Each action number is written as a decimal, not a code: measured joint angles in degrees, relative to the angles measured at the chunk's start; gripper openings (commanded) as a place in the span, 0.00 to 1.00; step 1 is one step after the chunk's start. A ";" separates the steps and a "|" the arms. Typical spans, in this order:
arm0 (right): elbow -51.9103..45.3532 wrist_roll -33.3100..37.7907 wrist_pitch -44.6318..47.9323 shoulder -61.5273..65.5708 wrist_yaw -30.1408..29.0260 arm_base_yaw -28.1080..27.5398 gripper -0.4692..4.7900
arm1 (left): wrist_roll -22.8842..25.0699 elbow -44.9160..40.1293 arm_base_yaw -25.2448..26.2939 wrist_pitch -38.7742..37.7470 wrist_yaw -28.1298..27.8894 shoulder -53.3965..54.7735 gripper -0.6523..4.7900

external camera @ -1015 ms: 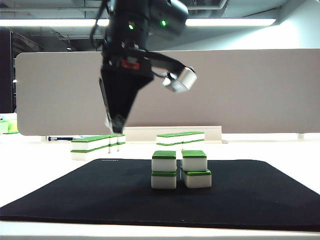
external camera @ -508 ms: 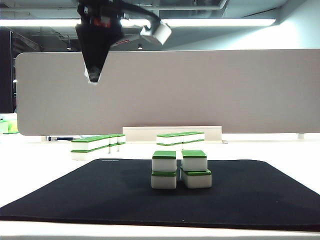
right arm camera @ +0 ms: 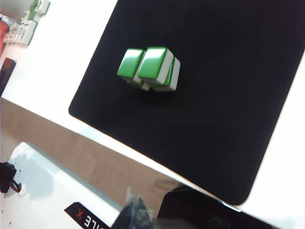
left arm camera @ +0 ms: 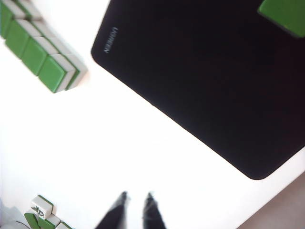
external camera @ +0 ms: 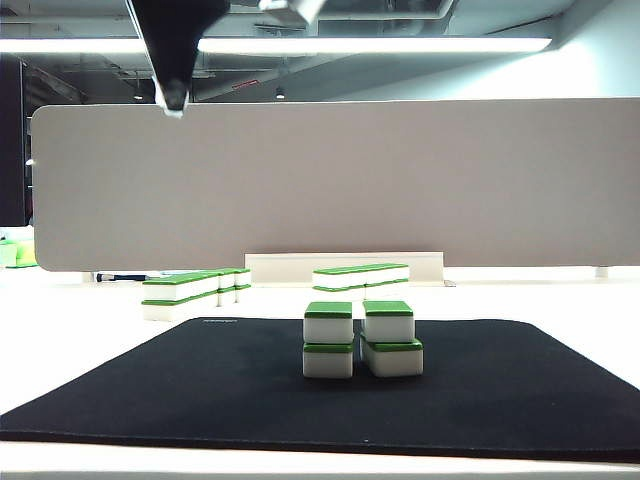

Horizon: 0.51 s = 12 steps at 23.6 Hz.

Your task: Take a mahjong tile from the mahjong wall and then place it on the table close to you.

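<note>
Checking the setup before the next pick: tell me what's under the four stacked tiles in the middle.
The stacked tiles sit on the black mat, which lies on the white table. The mat directly beneath them is covered, so nothing there can be seen.

Back of scene: tall beige divider panel (external camera: 400,180), full width, upright. Ceiling light strip (external camera: 420,45) above it. A low white box (external camera: 300,265) at the panel's foot. Two smaller rows of green-topped tiles, left back row (external camera: 190,288) and right back row (external camera: 360,277), apart from each other (both two high). Left wrist view: a few loose tiles (left arm camera: 42,210) at the frame edge, one with its marked face showing.
</note>
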 measured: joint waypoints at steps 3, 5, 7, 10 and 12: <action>0.00 -0.02 -1.20 0.00 0.00 0.00 0.09 | -0.83 0.02 0.00 0.00 -0.02 -2.19 0.15; 0.00 -0.02 -1.95 0.00 0.00 0.00 0.09 | -1.53 0.00 0.00 0.00 -0.04 -3.52 0.15; 0.00 -0.02 -2.73 0.00 0.02 0.02 0.09 | -1.90 0.00 -0.02 0.00 -0.04 -6.12 0.14; 0.00 -0.02 -2.69 0.00 0.00 0.02 0.09 | -3.13 0.00 0.00 0.00 -0.07 -9.18 0.14; 0.00 -0.02 -2.69 0.00 0.00 0.02 0.09 | -4.09 0.00 0.00 0.00 -0.09 -10.73 0.14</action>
